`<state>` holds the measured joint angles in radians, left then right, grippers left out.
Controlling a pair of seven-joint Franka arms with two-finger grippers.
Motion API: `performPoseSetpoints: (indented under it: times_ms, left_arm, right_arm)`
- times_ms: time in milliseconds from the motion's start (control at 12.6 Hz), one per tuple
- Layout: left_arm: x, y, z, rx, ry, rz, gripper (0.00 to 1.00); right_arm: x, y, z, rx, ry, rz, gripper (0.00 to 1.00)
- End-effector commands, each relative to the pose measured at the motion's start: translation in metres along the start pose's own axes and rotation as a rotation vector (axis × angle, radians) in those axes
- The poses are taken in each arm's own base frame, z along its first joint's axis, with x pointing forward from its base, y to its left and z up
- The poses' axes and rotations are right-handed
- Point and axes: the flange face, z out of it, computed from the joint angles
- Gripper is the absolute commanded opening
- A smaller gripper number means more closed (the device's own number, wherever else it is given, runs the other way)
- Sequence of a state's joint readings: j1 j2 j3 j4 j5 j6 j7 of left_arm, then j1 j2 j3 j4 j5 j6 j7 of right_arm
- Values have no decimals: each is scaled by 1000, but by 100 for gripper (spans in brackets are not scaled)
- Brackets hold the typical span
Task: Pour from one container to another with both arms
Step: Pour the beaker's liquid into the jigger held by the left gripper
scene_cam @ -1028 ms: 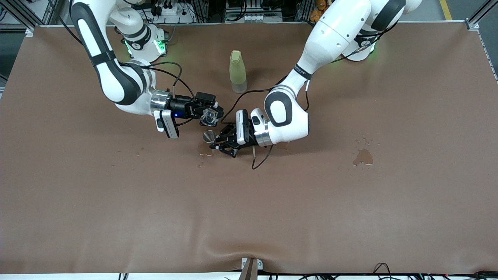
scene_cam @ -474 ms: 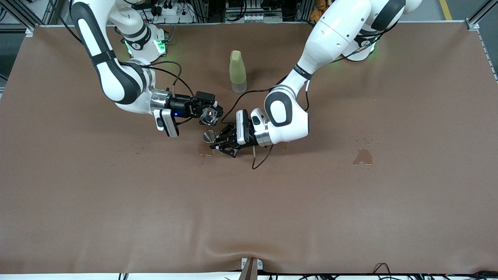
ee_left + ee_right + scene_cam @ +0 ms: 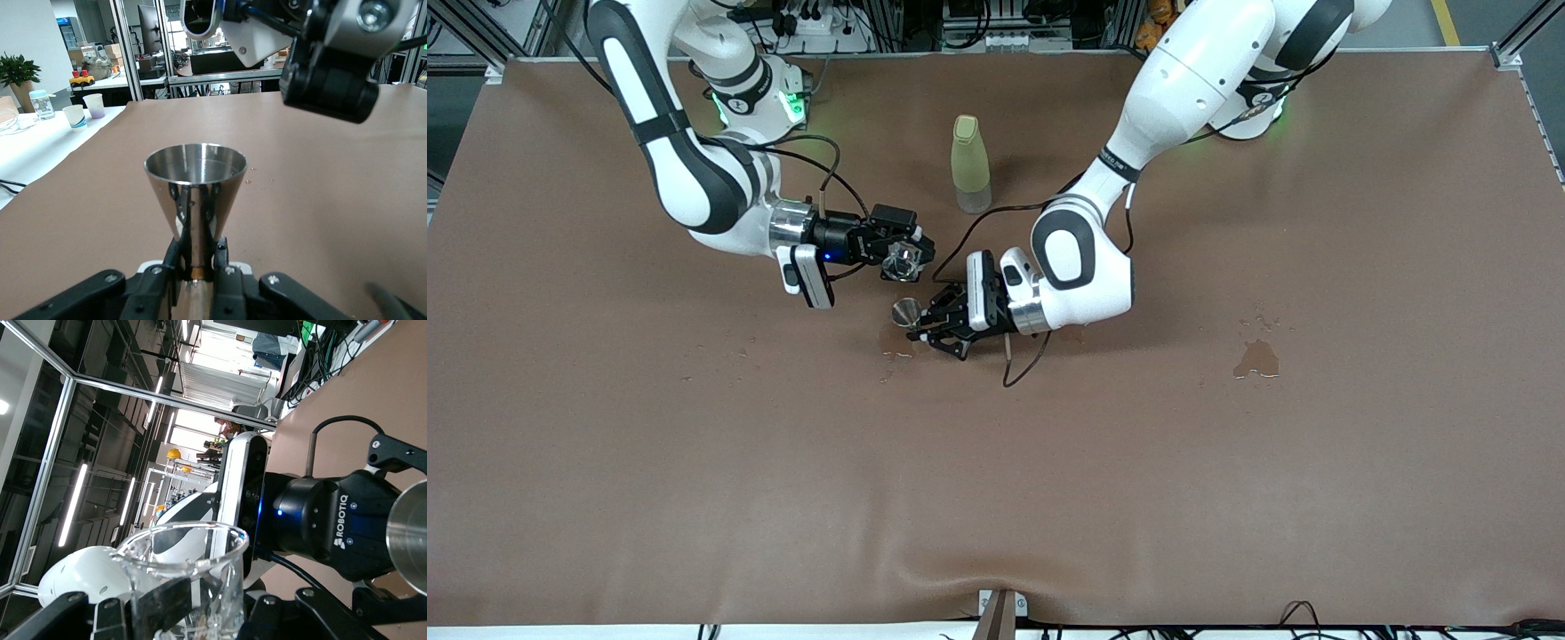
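— Where is the glass cup (image 3: 904,261)?

— It sits clamped between the fingers of the right gripper (image 3: 901,259), up in the air over the brown table (image 3: 1227,462) and just beside the silver cup (image 3: 905,310). In the right wrist view the glass cup (image 3: 190,577) shows its clear round rim, with a black finger (image 3: 170,600) pressed against its wall.

— And the silver cup?

— The left gripper (image 3: 925,325) has it, fingers closed on the narrow stem below the cone. The left wrist view shows the silver cup (image 3: 195,193) upright, its round mouth open to the top (the rim looks level), with the gripper's fingers (image 3: 223,267) pinching the stem on both sides. The right gripper's black body (image 3: 333,73) hangs above and to one side of it there.

— What lies around them?

— Under the two cups the table carries a small wet patch (image 3: 896,348). A larger puddle (image 3: 1256,358) lies well apart, toward the left arm's end of the table. A tall yellow-green bottle (image 3: 969,164) stands upright, farther from the front camera than both grippers, between the two arms
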<state>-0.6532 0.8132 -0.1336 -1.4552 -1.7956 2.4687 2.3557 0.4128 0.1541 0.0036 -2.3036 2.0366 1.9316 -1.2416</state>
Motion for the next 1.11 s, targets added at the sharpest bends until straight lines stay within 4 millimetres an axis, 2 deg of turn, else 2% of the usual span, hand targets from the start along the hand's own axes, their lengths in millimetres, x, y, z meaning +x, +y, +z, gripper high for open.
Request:
performPoseSetpoints:
  times_ms: [0, 553, 1028]
  left_arm:
    - [8, 4, -6, -1, -9, 16, 0]
    - [8, 3, -8, 2, -9, 14, 0]
    - [8, 5, -7, -1, -9, 12, 0]
  right_arm:
    - [-4, -12, -6, 5, 8, 73, 0]
    - [-2, -15, -5, 10, 7, 212, 0]
    - [0, -17, -3, 15, 5, 265, 0]
